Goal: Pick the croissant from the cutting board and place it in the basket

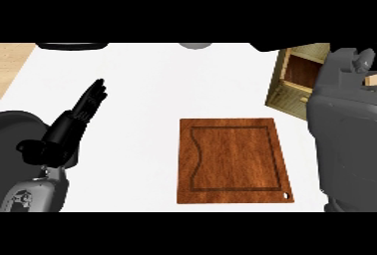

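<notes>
White counter (147, 89) fills the frame. Cutting board (234, 160) at lower centre, top bare. Right arm (346, 139) up the right edge, over the basket (294, 82) at upper right (right hand's fingers: cannot tell; croissant not visible). Left hand (87, 107) at left, fingers straight.

This is a kitchen. A plain white surface (147, 84) fills most of the view, and on it lies a rectangular brown wooden cutting board (234, 159) with a groove running round its face and a small hole at one corner. At the right, a pale yellow-brown wooden basket (293, 84) stands on the surface. Beyond the surface's left edge shows a strip of light wood flooring (13, 62).
</notes>
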Tool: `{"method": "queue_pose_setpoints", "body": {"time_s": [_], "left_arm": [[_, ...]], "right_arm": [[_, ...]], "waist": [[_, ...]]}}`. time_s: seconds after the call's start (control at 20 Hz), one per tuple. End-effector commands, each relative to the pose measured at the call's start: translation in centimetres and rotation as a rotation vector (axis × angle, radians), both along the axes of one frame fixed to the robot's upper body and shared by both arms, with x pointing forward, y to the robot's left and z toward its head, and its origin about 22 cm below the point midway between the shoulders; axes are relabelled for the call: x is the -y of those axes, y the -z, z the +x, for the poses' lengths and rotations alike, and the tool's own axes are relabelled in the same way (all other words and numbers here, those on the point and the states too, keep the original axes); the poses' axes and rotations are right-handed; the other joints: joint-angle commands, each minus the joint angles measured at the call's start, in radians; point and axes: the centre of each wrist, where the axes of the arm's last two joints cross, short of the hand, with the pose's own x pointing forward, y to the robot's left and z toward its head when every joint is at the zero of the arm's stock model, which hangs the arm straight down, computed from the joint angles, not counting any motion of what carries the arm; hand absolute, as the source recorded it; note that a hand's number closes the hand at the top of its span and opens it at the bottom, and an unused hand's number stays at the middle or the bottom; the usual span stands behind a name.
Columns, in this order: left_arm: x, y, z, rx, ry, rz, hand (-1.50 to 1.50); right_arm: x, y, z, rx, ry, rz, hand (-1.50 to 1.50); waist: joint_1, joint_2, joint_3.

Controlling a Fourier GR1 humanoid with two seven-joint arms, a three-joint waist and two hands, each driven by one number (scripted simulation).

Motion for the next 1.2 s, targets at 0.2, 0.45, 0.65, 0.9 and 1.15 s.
{"method": "queue_pose_setpoints", "body": {"time_s": [0.2, 0.45, 0.65, 0.9, 1.15], "left_arm": [[0.1, -0.4, 1.1, 0.006, -0.003, 0.002, 0.00], [-0.1, -1.0, 0.9, 0.008, 0.000, 0.002, 0.00], [-1.2, -0.2, 0.7, 0.013, -0.007, 0.005, 0.00], [-0.6, 0.0, -0.4, 0.012, 0.004, 0.002, 0.00], [0.3, 0.4, 0.2, 0.002, 0.004, -0.010, 0.00]], "right_arm": [[5.6, -1.4, 5.4, 0.102, 0.191, 0.091, 1.50], [8.8, -2.9, 7.8, 0.067, 0.230, 0.075, 1.50], [13.3, -0.7, 8.3, 0.008, 0.255, 0.080, 1.50], [14.9, 3.2, 9.5, -0.009, 0.235, 0.088, 1.50], [16.7, 5.3, 10.1, 0.064, 0.273, 0.045, 1.50]], "waist": [[0.004, 0.005, 0.001], [0.005, 0.003, 0.000], [-0.002, 0.001, 0.000], [0.002, 0.001, 0.001], [0.001, 0.001, 0.001]]}}
